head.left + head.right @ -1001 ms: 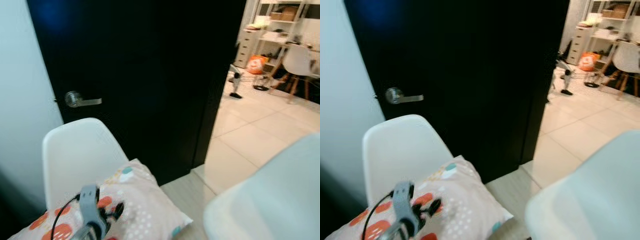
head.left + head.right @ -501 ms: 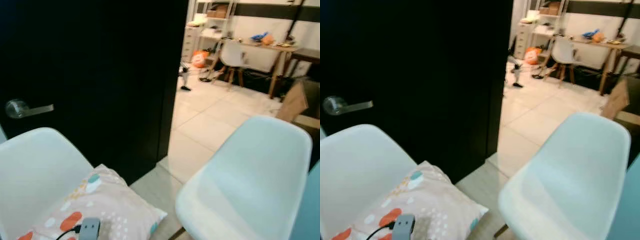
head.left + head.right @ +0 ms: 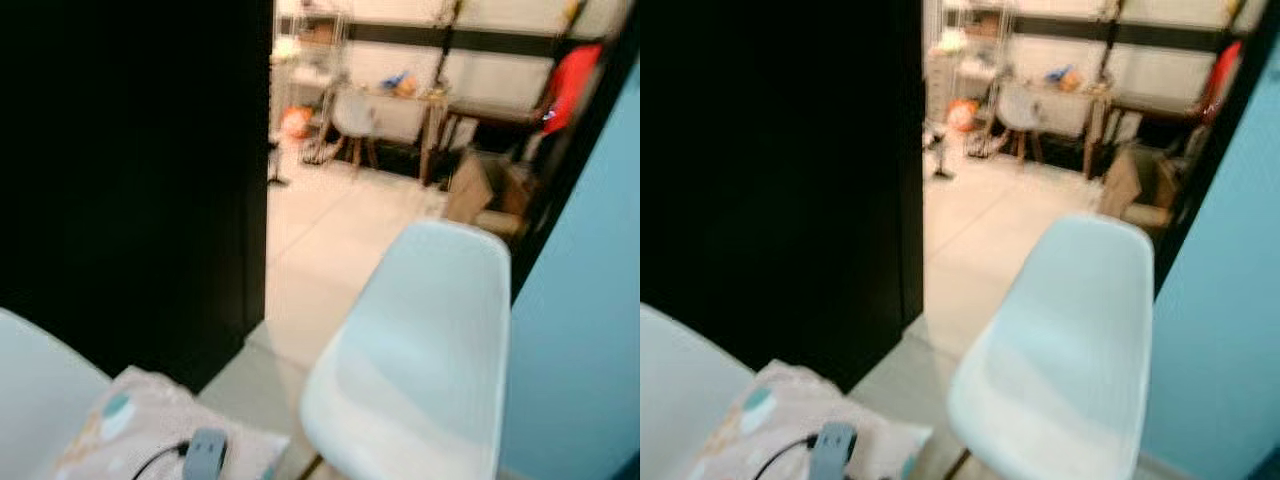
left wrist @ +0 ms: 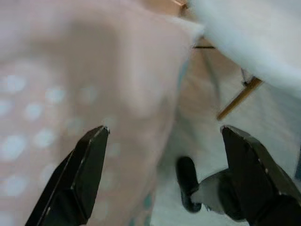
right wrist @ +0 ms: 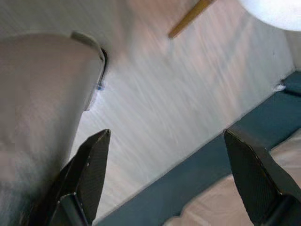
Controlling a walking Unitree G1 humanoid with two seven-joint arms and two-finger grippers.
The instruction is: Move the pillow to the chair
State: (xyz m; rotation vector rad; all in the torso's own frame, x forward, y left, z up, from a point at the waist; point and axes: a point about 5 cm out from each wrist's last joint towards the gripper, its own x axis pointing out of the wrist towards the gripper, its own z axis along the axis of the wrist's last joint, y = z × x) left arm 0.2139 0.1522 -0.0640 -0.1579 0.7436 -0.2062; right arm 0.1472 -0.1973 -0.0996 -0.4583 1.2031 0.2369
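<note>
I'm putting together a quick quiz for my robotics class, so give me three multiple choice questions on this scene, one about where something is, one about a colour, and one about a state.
1. Where does the pillow lie?
A. On the white chair at the robot's left
B. On the tiled floor of the far room
C. On the desk at the back

2. What colour is the wall at the robot's right?
A. Yellow
B. Blue
C. Red

3. How do the left gripper fingers stand?
A. Clamped on a chair leg
B. Shut on the pillow
C. Spread apart over the pillow

Answers:
1. A, the patterned pillow rests on the seat of the left chair, while the other white chair stands bare beside it.
2. B, the surface past that chair is blue.
3. C, the left wrist view shows a wide gap between the two black fingers.
</note>
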